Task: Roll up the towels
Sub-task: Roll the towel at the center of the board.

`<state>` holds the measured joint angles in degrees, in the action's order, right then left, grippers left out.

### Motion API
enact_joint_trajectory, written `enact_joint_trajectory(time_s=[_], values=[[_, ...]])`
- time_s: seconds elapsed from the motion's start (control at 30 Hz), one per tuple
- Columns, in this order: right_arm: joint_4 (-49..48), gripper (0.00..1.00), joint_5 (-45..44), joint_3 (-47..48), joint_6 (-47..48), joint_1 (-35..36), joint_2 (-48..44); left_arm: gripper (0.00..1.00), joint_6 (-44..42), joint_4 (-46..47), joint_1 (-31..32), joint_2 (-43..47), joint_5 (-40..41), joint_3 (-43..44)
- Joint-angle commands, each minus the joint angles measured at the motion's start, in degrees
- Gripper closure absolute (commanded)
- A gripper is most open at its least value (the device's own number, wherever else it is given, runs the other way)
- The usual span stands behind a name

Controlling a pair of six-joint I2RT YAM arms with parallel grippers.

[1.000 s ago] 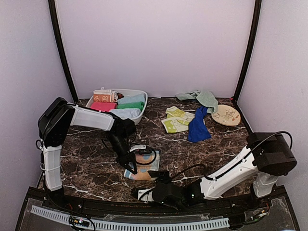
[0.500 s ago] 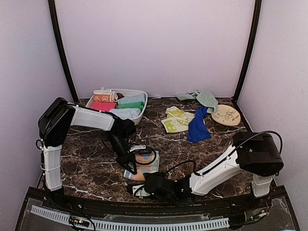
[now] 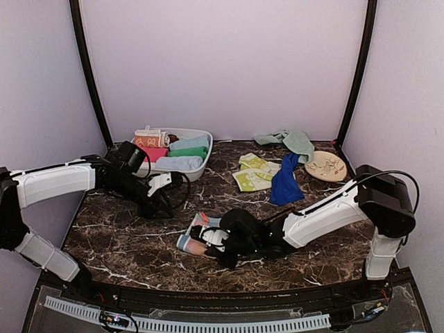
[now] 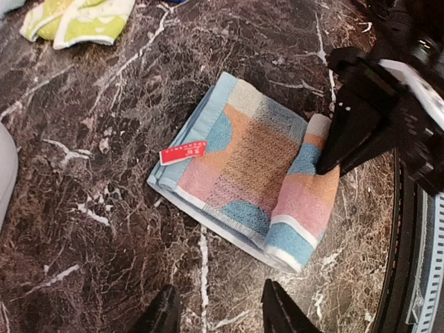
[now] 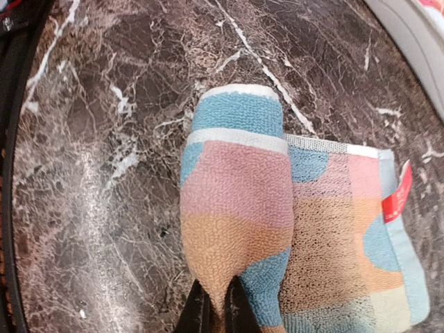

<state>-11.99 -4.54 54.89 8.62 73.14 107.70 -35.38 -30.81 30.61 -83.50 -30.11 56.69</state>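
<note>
Roll begun: right gripper [image 5: 212,309] nipped tight on the spotted towel [image 4: 243,166]
The towel lies at lower centre of the top view, its near edge turned over. Next, I judge, that fold must be carried across the flat part and kept snug. The left gripper [image 4: 218,316] hangs parted and empty. A second ago it sat on the towel; it has since drawn back leftward, and the right has closed.

A white oval tub [image 3: 199,164] sits at the dark marble counter's [image 3: 118,236] far left; a round beige disc [image 3: 326,166] lies far right.
</note>
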Motion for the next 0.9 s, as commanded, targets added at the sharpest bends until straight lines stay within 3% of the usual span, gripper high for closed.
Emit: enact_joint_trajectory(time_s=[0.0,0.17,0.37,0.63,0.73,0.87], values=[[2.15,1.00,25.23,-1.08,-14.76,-5.40,1.65,0.57,-5.06,1.36,-0.18,6.20,-4.13,-5.87],[-3.98,1.00,39.39,-1.85,-24.10,-10.05,5.73,0.56,-9.82,-5.30,3.73,2.64,-3.43,-5.15],[-15.29,1.00,53.38,-2.07,-37.64,-14.04,8.95,0.56,-10.64,0.23,11.07,-0.32,2.71,-5.58],[-16.66,1.00,57.36,-0.89,-44.00,-16.22,11.30,0.57,-14.03,2.55,15.62,-7.71,7.85,-2.62],[-16.57,0.99,56.73,-0.64,-44.35,-16.53,11.87,0.63,-13.50,3.16,15.79,-10.85,9.08,-1.84],[-16.17,0.94,55.58,0.15,-45.03,-17.20,12.77,0.87,-12.19,2.73,15.75,-14.79,9.36,-0.56]])
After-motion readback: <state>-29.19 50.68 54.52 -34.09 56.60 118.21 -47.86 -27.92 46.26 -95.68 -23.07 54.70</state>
